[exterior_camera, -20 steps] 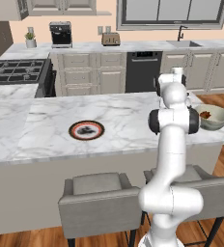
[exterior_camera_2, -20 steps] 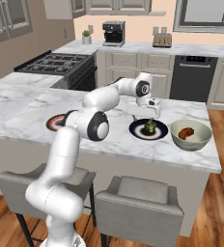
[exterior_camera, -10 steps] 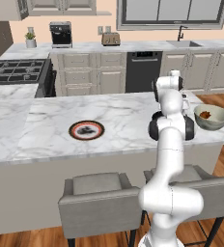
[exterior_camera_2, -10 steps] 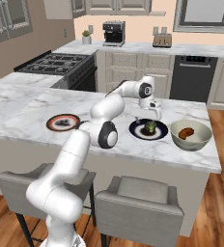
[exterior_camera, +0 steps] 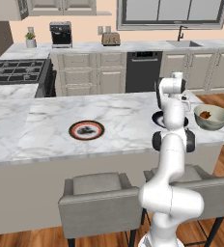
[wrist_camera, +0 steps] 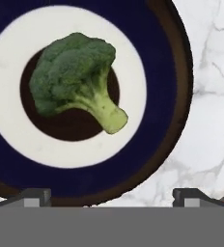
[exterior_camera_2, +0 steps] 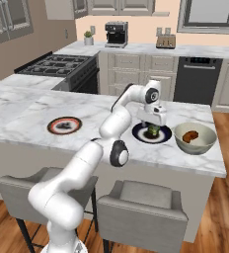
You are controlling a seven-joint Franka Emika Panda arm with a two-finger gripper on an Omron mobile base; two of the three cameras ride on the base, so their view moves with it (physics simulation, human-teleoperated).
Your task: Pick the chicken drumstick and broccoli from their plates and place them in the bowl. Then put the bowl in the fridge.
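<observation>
Arm bent forward, pincer pointing straight down — jaws wide apart.

Pincer now lower over broccoli

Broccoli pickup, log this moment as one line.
hand: open, above broccoli | broccoli: on plate | drumstick: in bowl

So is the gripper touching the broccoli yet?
Apart. In the hand view the open gripper has both fingertips at the plate's near rim, well clear of the broccoli.
</observation>
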